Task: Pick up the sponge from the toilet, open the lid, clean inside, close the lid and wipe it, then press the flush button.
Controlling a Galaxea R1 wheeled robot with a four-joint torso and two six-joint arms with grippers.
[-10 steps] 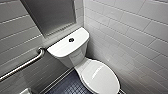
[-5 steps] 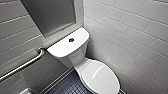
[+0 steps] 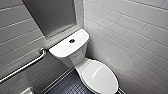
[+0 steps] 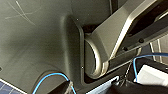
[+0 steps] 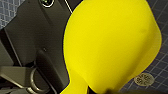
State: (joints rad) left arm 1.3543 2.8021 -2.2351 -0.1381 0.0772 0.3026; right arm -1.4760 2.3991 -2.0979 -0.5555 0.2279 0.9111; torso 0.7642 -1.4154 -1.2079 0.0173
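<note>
1. Standing in the corner of a tiled room, the toilet (image 3: 75, 58) has its tank against the far wall and its bowl reaching toward the near right.
2. The lid (image 3: 100, 77) is down, lying flat over the bowl, its glossy white top catching the light.
3. The flush button (image 3: 72, 40), small and dark, sits in the middle of the flat white tank cover.
4. The sponge (image 5: 110, 42), bright yellow, hangs above the dark tiled floor (image 5: 157, 67), well apart from the toilet.
5. The right gripper (image 5: 86, 88) appears to be clamped on the sponge's narrow end, though the fingers themselves are hard to make out.
6. A small round pale disc (image 5: 145, 79) lies on the floor below the sponge.
7. Whether the left gripper is open or closed cannot be told; that arm's camera looks across the robot's own dark body and a blue cable (image 4: 50, 76).
8. A metal grab bar (image 3: 27, 65) runs along the left wall, near the tank but not touching it.
9. White wall tiles (image 3: 130, 37) cover the right side of the room beside the bowl.
</note>
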